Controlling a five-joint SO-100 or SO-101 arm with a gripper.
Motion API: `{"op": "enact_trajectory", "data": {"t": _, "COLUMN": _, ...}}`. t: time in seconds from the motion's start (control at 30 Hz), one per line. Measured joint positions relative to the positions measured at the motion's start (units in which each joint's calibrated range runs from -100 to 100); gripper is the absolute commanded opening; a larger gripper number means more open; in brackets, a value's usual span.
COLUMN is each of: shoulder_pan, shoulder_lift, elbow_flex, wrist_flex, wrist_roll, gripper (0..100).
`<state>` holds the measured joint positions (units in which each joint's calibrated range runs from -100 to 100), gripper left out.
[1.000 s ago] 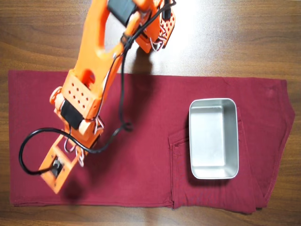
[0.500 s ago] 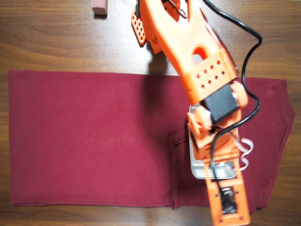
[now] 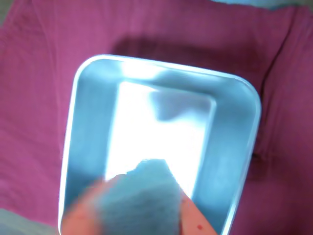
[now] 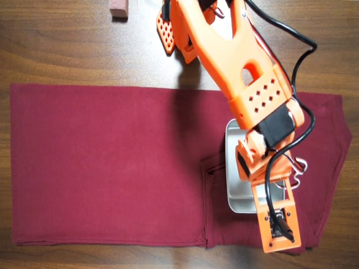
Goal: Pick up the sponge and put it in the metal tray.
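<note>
While my orange arm [image 4: 235,61] reaches from the top of the overhead view down over the right half of the scene, my hand [image 3: 139,205] hangs above the metal tray [image 4: 234,193]; the wrist view shows it gripping the sponge [image 3: 139,196], a blurred pale grey block held between orange fingers [image 3: 195,223] at the bottom edge of that picture; the sponge sits over the near end of the tray's bright floor, and I cannot tell whether it touches the metal or hangs clear of it. In the wrist view the tray [image 3: 78,98] fills most of the frame, its rounded corners and raised rim plain to see, its inside glaring white in the middle and bluish along the walls; a soft grey reflection lies near the far end of the floor. From overhead the arm covers most of the tray, leaving the left wall, both left corners and part of the floor showing; the sponge itself is hidden under my wrist there. The tray rests on a dark red cloth [image 4: 106,162] spread across the wooden desk [image 4: 56,45]; a seam runs down the cloth just left of the tray. At the top edge of the overhead view a pinkish-brown block [image 4: 118,8] lies on the bare wood, well apart from the tray; a black cable [image 4: 294,39] loops from my arm's upper part down to the wrist.
</note>
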<state>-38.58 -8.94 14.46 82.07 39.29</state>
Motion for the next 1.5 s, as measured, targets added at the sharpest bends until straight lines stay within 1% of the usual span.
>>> {"op": "enact_trajectory", "data": {"t": 0.07, "shoulder_pan": 0.5, "shoulder_lift": 0.0, "elbow_flex": 0.28, "wrist_flex": -0.66, "wrist_roll": -0.78, "gripper": 27}}
{"op": "enact_trajectory", "data": {"t": 0.2, "shoulder_pan": 1.0, "shoulder_lift": 0.0, "elbow_flex": 0.37, "wrist_flex": -2.16, "wrist_roll": -0.73, "gripper": 32}}
{"op": "enact_trajectory", "data": {"t": 0.3, "shoulder_pan": 1.69, "shoulder_lift": 0.0, "elbow_flex": 0.37, "wrist_flex": -3.1, "wrist_roll": -0.83, "gripper": 32}}
{"op": "enact_trajectory", "data": {"t": 0.37, "shoulder_pan": 1.4, "shoulder_lift": 0.0, "elbow_flex": 0.37, "wrist_flex": -3.47, "wrist_roll": -0.29, "gripper": 31}}
{"op": "enact_trajectory", "data": {"t": 0.4, "shoulder_pan": 1.5, "shoulder_lift": -0.17, "elbow_flex": 0.37, "wrist_flex": -4.23, "wrist_roll": 0.39, "gripper": 28}}
{"op": "enact_trajectory", "data": {"t": 0.47, "shoulder_pan": 3.59, "shoulder_lift": -2.86, "elbow_flex": 0.37, "wrist_flex": -7.7, "wrist_roll": 2.05, "gripper": 19}}
{"op": "enact_trajectory", "data": {"t": 0.53, "shoulder_pan": 7.48, "shoulder_lift": -8.07, "elbow_flex": 1.84, "wrist_flex": -14.55, "wrist_roll": 3.42, "gripper": 0}}
{"op": "enact_trajectory", "data": {"t": 0.6, "shoulder_pan": 11.17, "shoulder_lift": -15.45, "elbow_flex": 6.63, "wrist_flex": -21.97, "wrist_roll": 4.84, "gripper": 0}}
{"op": "enact_trajectory", "data": {"t": 0.63, "shoulder_pan": 12.56, "shoulder_lift": -19.01, "elbow_flex": 8.66, "wrist_flex": -23.47, "wrist_roll": 5.27, "gripper": 0}}
{"op": "enact_trajectory", "data": {"t": 0.73, "shoulder_pan": 15.55, "shoulder_lift": -31.16, "elbow_flex": 19.06, "wrist_flex": -25.92, "wrist_roll": 6.5, "gripper": 0}}
{"op": "enact_trajectory", "data": {"t": 0.9, "shoulder_pan": 27.02, "shoulder_lift": -53.39, "elbow_flex": 47.24, "wrist_flex": -30.14, "wrist_roll": 9.43, "gripper": 0}}
{"op": "enact_trajectory", "data": {"t": 1.07, "shoulder_pan": 39.08, "shoulder_lift": -66.06, "elbow_flex": 62.15, "wrist_flex": -30.61, "wrist_roll": 11.14, "gripper": 0}}
{"op": "enact_trajectory", "data": {"t": 1.27, "shoulder_pan": 40.88, "shoulder_lift": -75.69, "elbow_flex": 76.43, "wrist_flex": -29.58, "wrist_roll": 10.94, "gripper": 0}}
{"op": "enact_trajectory", "data": {"t": 1.43, "shoulder_pan": 35.39, "shoulder_lift": -76.74, "elbow_flex": 79.56, "wrist_flex": -29.39, "wrist_roll": 10.55, "gripper": 0}}
{"op": "enact_trajectory", "data": {"t": 1.5, "shoulder_pan": 35.39, "shoulder_lift": -78.56, "elbow_flex": 81.77, "wrist_flex": -29.39, "wrist_roll": 10.74, "gripper": 0}}
